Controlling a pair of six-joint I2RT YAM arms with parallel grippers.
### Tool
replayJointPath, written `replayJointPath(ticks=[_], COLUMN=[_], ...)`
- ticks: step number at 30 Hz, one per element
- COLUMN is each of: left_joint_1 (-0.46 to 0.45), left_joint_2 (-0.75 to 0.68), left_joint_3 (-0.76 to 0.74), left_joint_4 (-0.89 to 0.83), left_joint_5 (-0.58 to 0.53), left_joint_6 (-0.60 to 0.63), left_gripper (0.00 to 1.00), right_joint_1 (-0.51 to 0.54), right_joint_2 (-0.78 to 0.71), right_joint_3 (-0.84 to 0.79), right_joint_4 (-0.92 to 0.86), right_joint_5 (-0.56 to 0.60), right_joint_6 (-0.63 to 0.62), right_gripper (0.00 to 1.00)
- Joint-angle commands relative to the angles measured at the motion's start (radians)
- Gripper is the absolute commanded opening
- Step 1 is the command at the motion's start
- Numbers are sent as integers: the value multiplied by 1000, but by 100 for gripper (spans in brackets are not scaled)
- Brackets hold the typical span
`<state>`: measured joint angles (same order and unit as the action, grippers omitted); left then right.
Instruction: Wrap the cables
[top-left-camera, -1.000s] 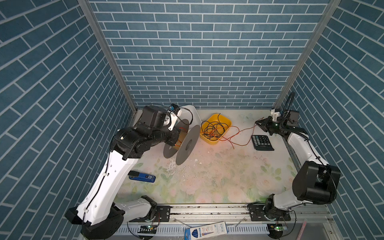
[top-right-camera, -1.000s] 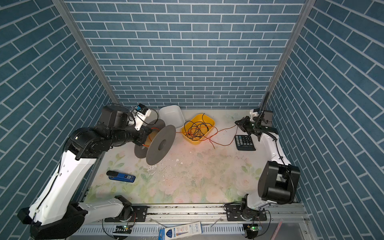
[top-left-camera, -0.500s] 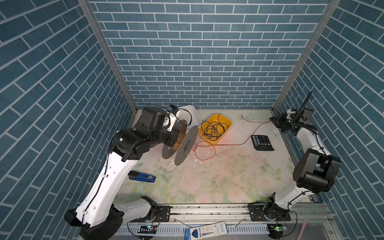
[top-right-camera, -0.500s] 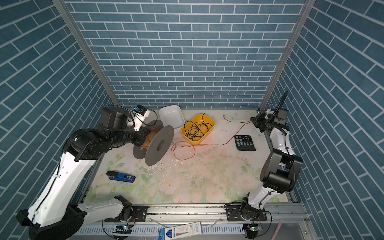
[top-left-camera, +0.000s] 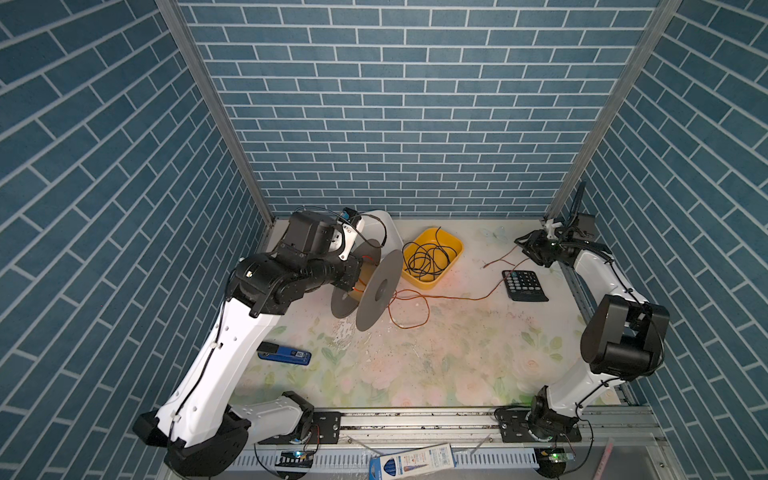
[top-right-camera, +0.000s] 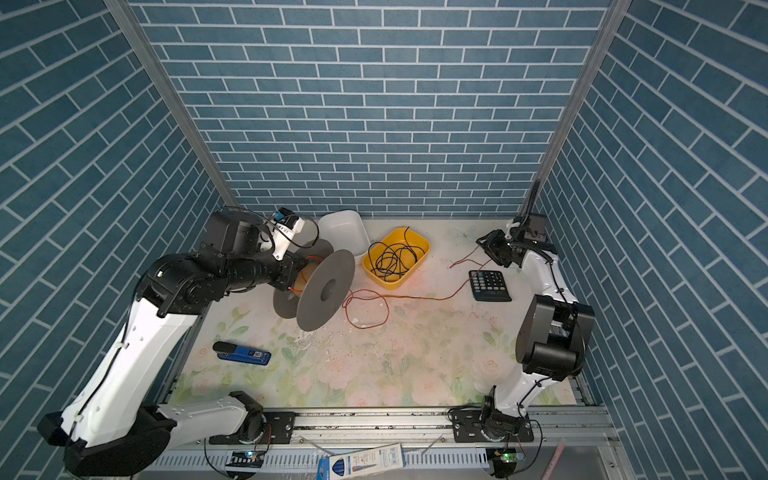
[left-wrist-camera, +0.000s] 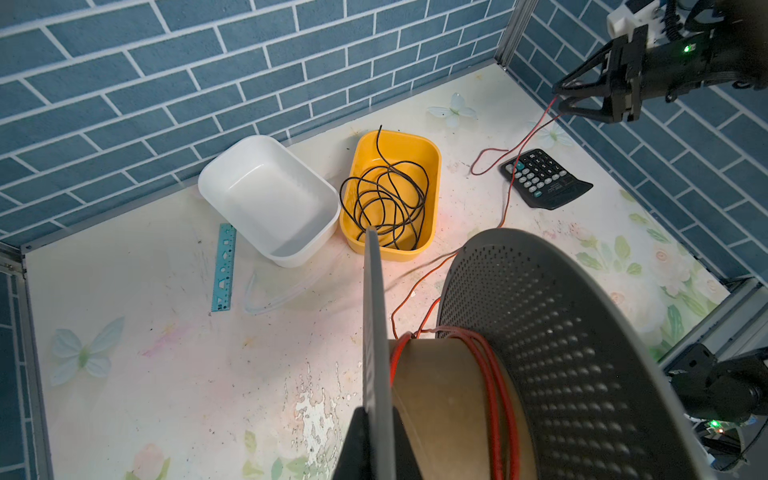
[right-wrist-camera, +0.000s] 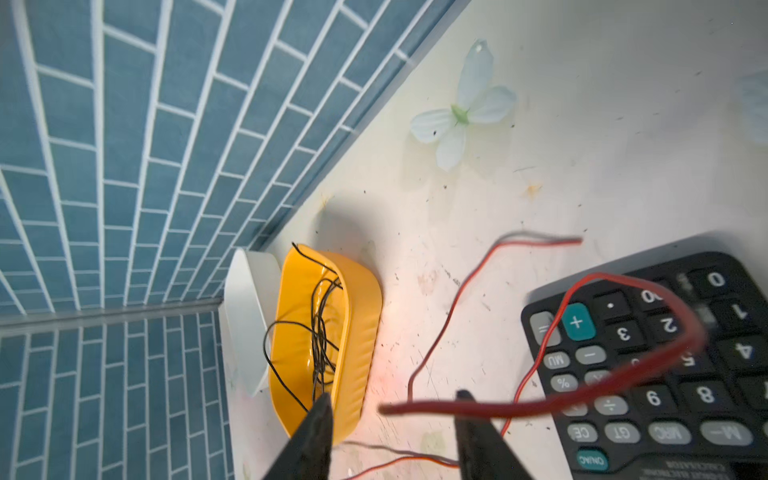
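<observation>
Seen from the right wrist, the right gripper (right-wrist-camera: 395, 395) has its fingers (right-wrist-camera: 316, 432) spread. The copper-red cable (right-wrist-camera: 540, 405) crosses the gap between them, blurred and not pinched. It appears to brush one fingertip.

Taking the bench (top-left-camera: 415, 374) as a clock face with the back wall at twelve, that gripper hangs over the two o'clock corner. It is just above and behind the black calculator (top-left-camera: 524, 286). From there the cable drops beside the calculator and runs along the bench toward nine o'clock. It makes one loose loop near the centre, then climbs onto the grey spool (top-left-camera: 380, 291). A few red turns are wound round the spool's brown core.

The left gripper (left-wrist-camera: 374, 415) holds the spool off the bench at about ten o'clock. Its fingers are pressed together on the near flange, and the spool's axis is roughly level.

At twelve o'clock a yellow tub (top-left-camera: 455, 243) holds a tangle of thin black wire (top-left-camera: 428, 259). A white tub (top-right-camera: 345, 230) sits just beside it on the eleven o'clock side. A blue stapler (top-left-camera: 284, 354) lies at eight o'clock, well apart from the cable.
</observation>
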<state>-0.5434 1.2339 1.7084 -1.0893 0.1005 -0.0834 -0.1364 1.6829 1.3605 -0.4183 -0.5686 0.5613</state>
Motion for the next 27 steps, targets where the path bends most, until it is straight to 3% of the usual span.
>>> replayJointPath(ticks=[1, 3, 6, 7, 8, 12, 19, 22, 27], left_joint_1=[3, 3, 3, 4, 6, 19, 42, 55, 66], left_joint_2=[22, 42, 67, 79, 87, 120, 146, 151, 154], left_joint_3=[8, 14, 22, 26, 28, 41, 83, 93, 95], left_joint_4=[93, 99, 110, 112, 115, 126, 122, 115, 116], left_joint_5=[22, 23, 11, 5, 2, 12, 42, 62, 67], left_joint_6=[-50, -61, -74, -78, -83, -106, -126, -145, -172], left_gripper=[0, 0, 0, 0, 0, 0, 0, 0, 0], right_joint_1=[71, 133, 213, 240, 265, 351, 460, 524, 721], right_joint_2=[-126, -188, -279, -307, -335, -404, -461, -535, -589], right_joint_3=[-46, -87, -145, -164, -182, -235, -292, -379, -497], right_joint_4=[-67, -71, -69, -67, -70, -83, -177, -69, 132], right_joint_5=[72, 106, 138, 148, 155, 196, 448, 410, 404], right_joint_6=[-138, -185, -223, -232, -245, -270, -296, -305, -312], right_gripper=[58, 72, 78, 97, 99, 99, 96, 93, 86])
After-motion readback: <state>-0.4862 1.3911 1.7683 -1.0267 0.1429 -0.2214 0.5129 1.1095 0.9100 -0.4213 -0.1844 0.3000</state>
